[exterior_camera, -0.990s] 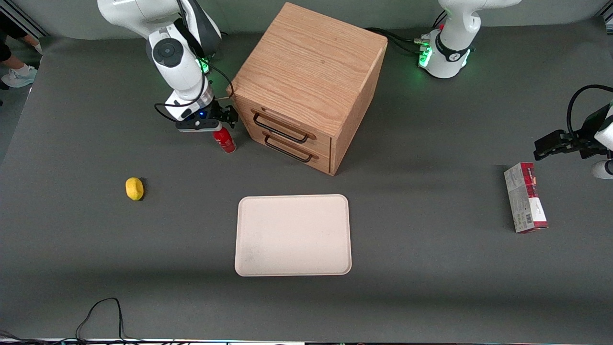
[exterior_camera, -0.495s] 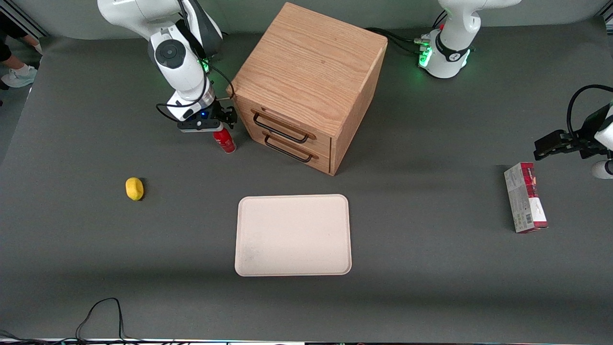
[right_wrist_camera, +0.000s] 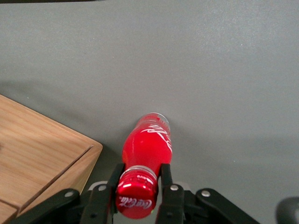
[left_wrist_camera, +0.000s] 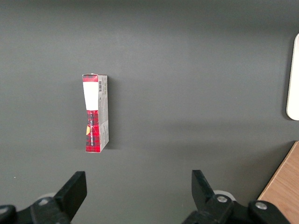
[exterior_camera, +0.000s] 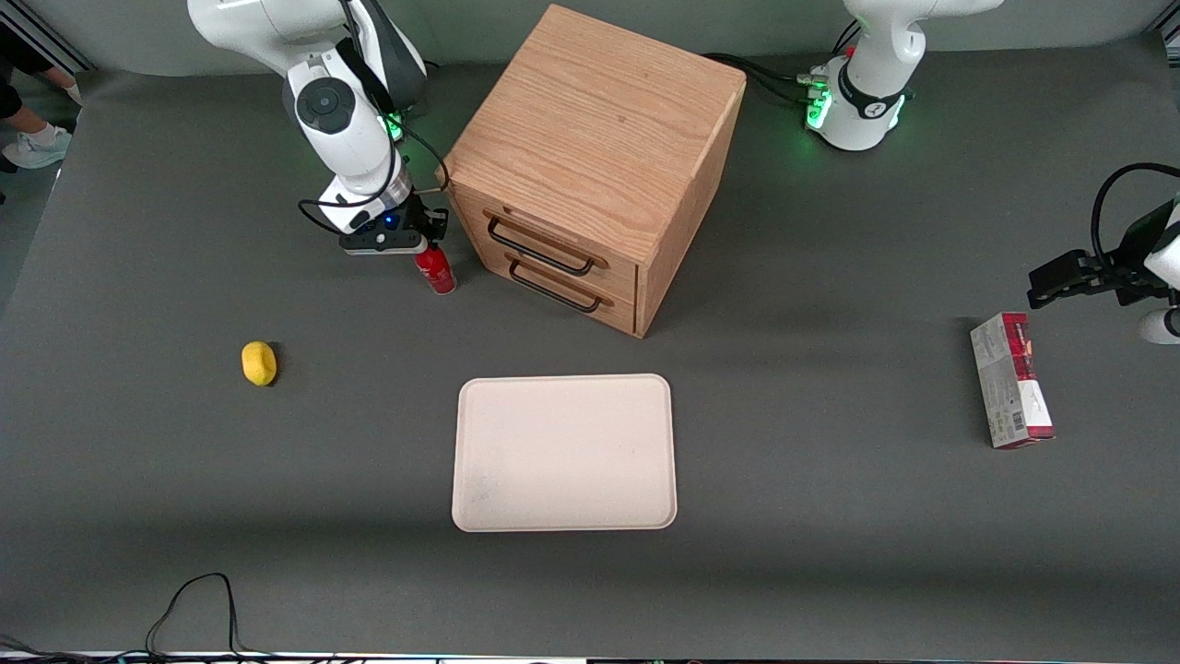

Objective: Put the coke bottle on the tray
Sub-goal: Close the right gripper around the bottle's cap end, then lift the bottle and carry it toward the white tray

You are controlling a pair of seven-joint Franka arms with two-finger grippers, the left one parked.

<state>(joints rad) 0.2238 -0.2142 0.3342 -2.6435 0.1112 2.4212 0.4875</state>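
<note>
The coke bottle (exterior_camera: 436, 268) stands on the bench (exterior_camera: 830, 516), just beside the wooden cabinet (exterior_camera: 590, 166) at its drawer-front corner. The hand (right_wrist_camera: 139, 184) comes down from above, its fingers (right_wrist_camera: 167, 179) pressed against the bottle's neck on both sides, under the red cap. The arm reaches down steeply over it. The bottle's base end shows in the wrist view. The tray (exterior_camera: 564, 452) lies well apart, nearer the front camera than the cabinet.

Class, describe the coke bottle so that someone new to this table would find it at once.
Start at the wooden drawer cabinet. Beside its drawer front, toward the working arm's end, stands the coke bottle, its neck between the fingers of the gripper. It is all red with white script, unlike the yellow lump.
</note>
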